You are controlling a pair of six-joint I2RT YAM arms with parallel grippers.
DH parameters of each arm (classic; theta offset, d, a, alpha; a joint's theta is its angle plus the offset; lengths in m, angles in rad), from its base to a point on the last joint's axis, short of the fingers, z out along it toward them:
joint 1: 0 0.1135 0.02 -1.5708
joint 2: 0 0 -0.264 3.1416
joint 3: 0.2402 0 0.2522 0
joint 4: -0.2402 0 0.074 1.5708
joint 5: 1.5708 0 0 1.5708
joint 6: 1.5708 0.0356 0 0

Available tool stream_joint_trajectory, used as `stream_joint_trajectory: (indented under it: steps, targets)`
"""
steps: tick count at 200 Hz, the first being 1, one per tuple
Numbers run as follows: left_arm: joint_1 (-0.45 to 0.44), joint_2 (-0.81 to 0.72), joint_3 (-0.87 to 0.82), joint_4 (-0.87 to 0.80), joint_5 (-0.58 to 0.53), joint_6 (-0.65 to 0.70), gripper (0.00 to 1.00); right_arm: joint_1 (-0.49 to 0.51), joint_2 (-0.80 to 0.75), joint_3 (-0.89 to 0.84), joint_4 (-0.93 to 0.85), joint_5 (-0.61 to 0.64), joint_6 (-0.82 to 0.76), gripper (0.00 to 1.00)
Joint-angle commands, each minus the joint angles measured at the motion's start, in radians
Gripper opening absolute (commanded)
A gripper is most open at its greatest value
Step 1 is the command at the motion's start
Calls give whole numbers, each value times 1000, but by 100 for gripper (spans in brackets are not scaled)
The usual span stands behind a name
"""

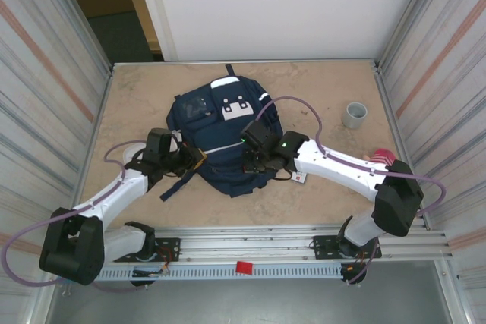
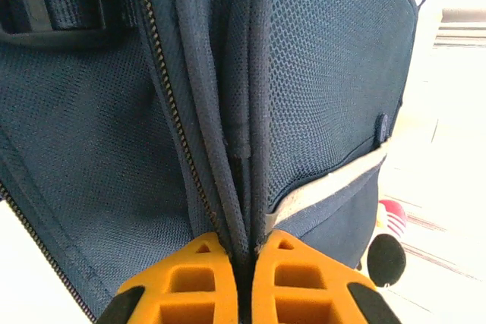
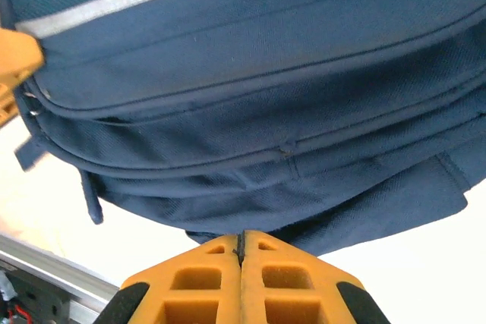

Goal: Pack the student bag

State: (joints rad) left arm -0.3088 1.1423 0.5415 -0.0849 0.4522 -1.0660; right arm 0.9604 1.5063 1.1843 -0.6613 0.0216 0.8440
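Both closed | left tool (image 2: pixel 244 246) pinches student bag (image 2: pixel 334 73) | right tool (image 3: pixel 241 240) catch unclear

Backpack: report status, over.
Left gripper shut on backpack seam. Right gripper shut at its near edge. Bag lying flat. Grey cup far right, clear of it.

The student bag (image 1: pixel 220 130) is navy blue, with white patches near its top and a thin pale stripe across its front. In the left wrist view its panels show a fine mesh weave. The left gripper (image 2: pixel 241 246) and right gripper (image 3: pixel 241 239) are orange. The table (image 1: pixel 319 89) is mottled beige. At upper right of the top view the cup (image 1: pixel 354 114) is grey, and the cable (image 1: pixel 287 98) is purple.
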Motion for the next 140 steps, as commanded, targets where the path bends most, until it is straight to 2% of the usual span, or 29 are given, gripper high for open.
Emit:
stream_joint_trajectory:
  steps: [1, 17, 29, 43, 92, 121, 140]
  targets:
    - [5, 6, 0, 9, -8, -16, 0, 28, -12, -18, 57, -63, -33, 4]
    - [-2, 0, -13, 33, 13, -68, 0, 48, -7, -29, 167, -130, -30, 20]
    - [-10, -16, -24, 49, 16, -109, 0, 61, 9, -32, 229, -169, -33, 36]
    - [-18, -41, -38, 65, 16, -156, 0, 62, 46, -27, 266, -194, -9, 42]
    - [-20, -83, -19, 51, 13, -179, 0, 66, 142, 41, 254, -174, 14, 43]
    - [-21, -73, -14, 63, 23, -186, 0, 68, 163, 47, 273, -190, 12, 39]
    - [-21, -70, -13, 68, 24, -190, 0, 69, 170, 58, 286, -183, 5, 33]
